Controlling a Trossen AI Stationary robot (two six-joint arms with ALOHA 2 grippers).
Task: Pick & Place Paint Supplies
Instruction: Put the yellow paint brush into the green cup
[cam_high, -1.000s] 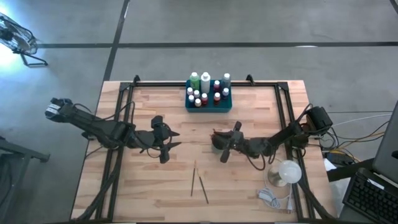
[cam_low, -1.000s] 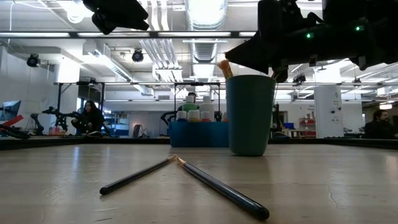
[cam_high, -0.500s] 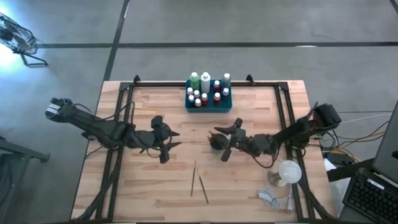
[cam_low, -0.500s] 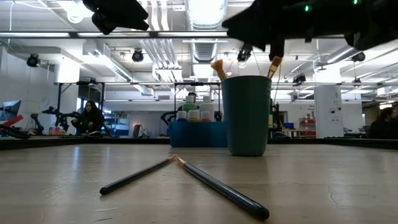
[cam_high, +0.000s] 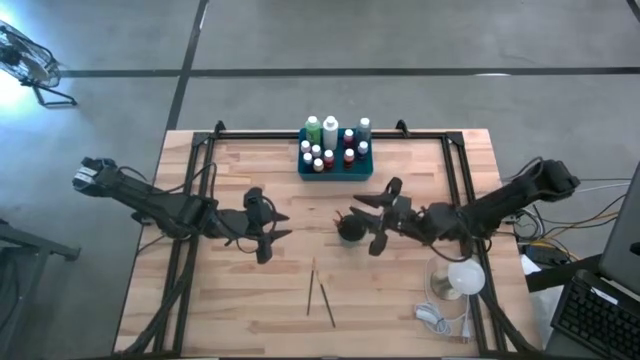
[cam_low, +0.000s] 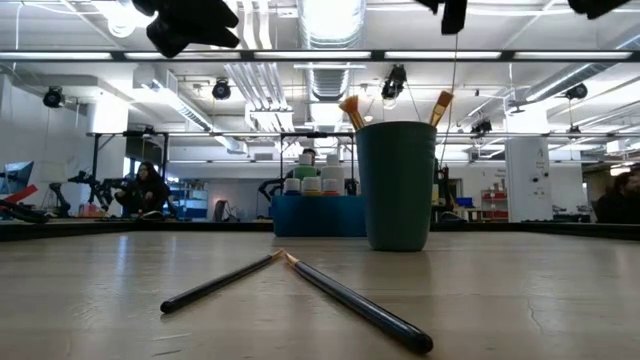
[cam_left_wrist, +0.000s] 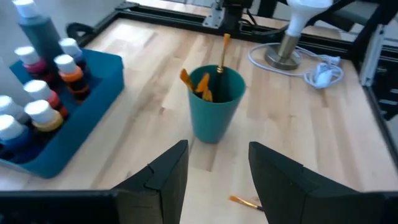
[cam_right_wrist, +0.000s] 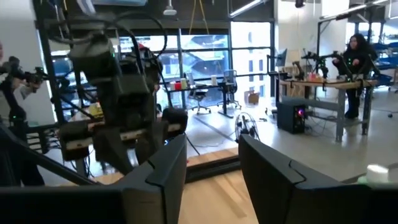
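Paintbrushes (cam_high: 320, 295) lie on the counter (cam_high: 240, 310) near the cup (cam_high: 349, 229); your right gripper (cam_high: 383, 214), well above that cup, and left gripper (cam_high: 268, 228) show empty, parted fingers. Descend carelessly and you topple the cup.

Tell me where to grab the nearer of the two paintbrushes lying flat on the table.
Take the nearer paintbrush by mid-handle, straight down from above, fingers across the shaft. It lies flat; its tip nearly meets the other brush, so stay clear of the bristles.

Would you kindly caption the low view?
Two paintbrushes in a V on table; green cup behind holds two more.
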